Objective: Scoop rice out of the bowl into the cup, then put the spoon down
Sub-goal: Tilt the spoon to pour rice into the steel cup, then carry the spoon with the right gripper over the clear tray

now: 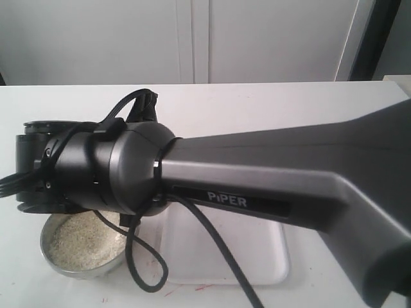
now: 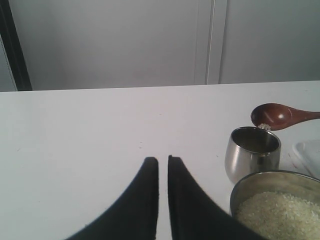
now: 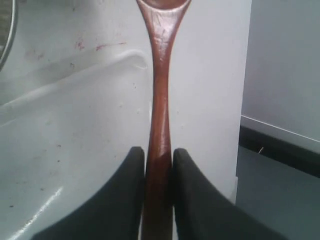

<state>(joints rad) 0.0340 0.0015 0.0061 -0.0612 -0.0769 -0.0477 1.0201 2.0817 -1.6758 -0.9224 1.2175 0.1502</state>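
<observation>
The steel bowl [image 1: 82, 268] [image 2: 260, 181] sits at the front left with rice [image 1: 83, 241] [image 2: 280, 212] heaped in it. Just behind it in the left wrist view stands the small steel cup [image 2: 251, 155]. The wooden spoon [image 2: 274, 115] [image 3: 161, 100] hovers with its tilted head over the cup's far rim, a few grains at its lip. My right gripper [image 3: 159, 151] is shut on the spoon's handle. My left gripper [image 2: 163, 160] is slightly open and holds nothing, over bare table left of the cup. In the exterior view the right arm hides the cup and spoon.
A white tray [image 1: 266, 253] [image 3: 70, 150] lies on the white table right of the bowl, under the right arm [image 1: 270, 179]. A black cable [image 1: 212, 237] loops down over the tray. Red marks [image 3: 100, 46] stain the table near its edge.
</observation>
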